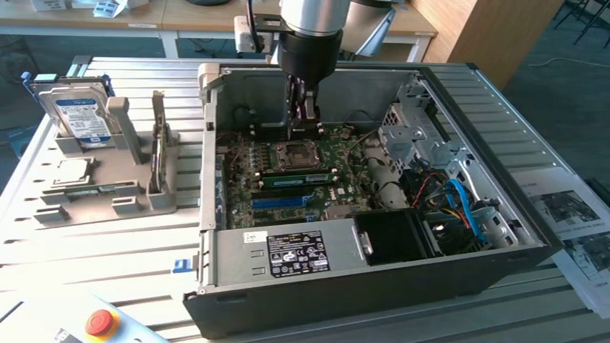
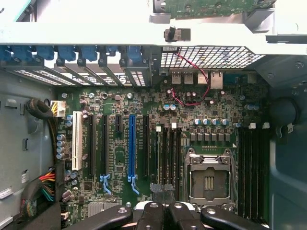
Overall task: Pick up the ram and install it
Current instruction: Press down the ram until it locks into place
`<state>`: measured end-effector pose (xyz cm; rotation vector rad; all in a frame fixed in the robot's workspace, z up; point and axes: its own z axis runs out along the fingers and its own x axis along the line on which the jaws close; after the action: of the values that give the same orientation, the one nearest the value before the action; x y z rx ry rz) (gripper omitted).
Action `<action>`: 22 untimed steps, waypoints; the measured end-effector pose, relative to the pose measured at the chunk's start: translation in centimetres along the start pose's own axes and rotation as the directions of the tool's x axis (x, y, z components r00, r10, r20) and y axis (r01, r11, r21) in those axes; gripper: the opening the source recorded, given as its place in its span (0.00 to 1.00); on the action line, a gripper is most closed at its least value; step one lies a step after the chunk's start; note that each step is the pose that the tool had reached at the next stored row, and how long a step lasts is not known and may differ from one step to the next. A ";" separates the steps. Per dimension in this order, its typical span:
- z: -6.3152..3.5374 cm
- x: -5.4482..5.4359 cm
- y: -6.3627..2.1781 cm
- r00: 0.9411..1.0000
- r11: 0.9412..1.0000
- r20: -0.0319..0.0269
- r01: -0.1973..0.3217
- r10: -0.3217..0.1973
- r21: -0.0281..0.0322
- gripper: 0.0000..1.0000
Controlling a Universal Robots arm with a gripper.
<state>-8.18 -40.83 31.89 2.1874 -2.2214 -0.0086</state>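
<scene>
A green ram [image 1: 297, 179] sits on edge in a slot of the motherboard [image 1: 348, 161], between the empty processor socket [image 1: 291, 153] and the blue slot [image 1: 283, 201]. My gripper [image 1: 305, 120] hangs inside the open computer case, above the back part of the board and apart from the ram. It is shut, and I see nothing between its fingers. In the wrist view the gripper [image 2: 163, 197] hovers over the dark memory slots [image 2: 169, 158] beside the processor socket [image 2: 208, 179]. From that angle I cannot tell whether a slot is filled.
The case walls [image 1: 381, 275] ring the board, with a power supply [image 1: 291, 254] in front and drive cages with blue cables [image 1: 458, 200] on the exterior view's right. A grey fixture [image 1: 105, 204] at its left holds a hard drive [image 1: 81, 118], a thin upright board [image 1: 157, 136] and a square chip [image 1: 71, 171].
</scene>
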 end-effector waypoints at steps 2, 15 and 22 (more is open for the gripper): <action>0.00 0.0 0.00 1.000 1.000 0.000 0.000 0.000 0.000 0.10; 0.01 0.0 0.00 0.990 0.990 0.003 -0.142 0.142 -0.002 0.10; 0.02 0.0 0.00 0.964 0.964 0.005 -0.265 0.265 -0.004 0.10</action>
<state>-8.18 -40.83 31.87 1.8712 -2.4949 -0.0136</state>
